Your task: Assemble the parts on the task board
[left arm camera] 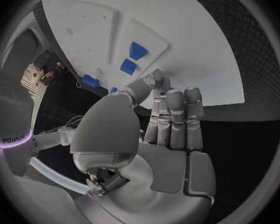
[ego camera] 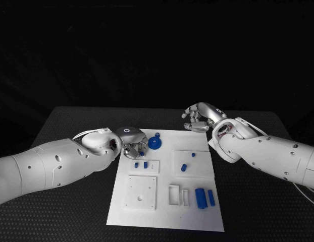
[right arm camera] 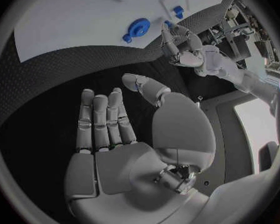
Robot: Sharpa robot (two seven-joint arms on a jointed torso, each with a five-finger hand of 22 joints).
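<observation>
The left hand (left arm camera: 171,119) fills the near of its wrist view, its fingers laid straight and side by side with a small blue peg pinched at the thumb and fingertips, hanging over the far left corner of the board (ego camera: 201,212). Just beside it, toward the board's middle, sits the wheel (ego camera: 155,142), a round blue part with a toothed rim and a raised hub. The right hand (ego camera: 201,116) hovers over the counter (ego camera: 77,118) just past the board's far edge, fingers loosely spread and slightly curled, holding nothing. The wheel lies between the two hands.

A small blue peg is held in the left hand, so the step looks like the placing of that peg. The wheel's flat shape calls for a pinch at the rim or hub. The board is smooth matt white with raised square blocks and slots; short blue pegs (ego camera: 141,164) and bars (ego camera: 204,196) lie nearer the robot. The counter is dark, ribbed matting.
</observation>
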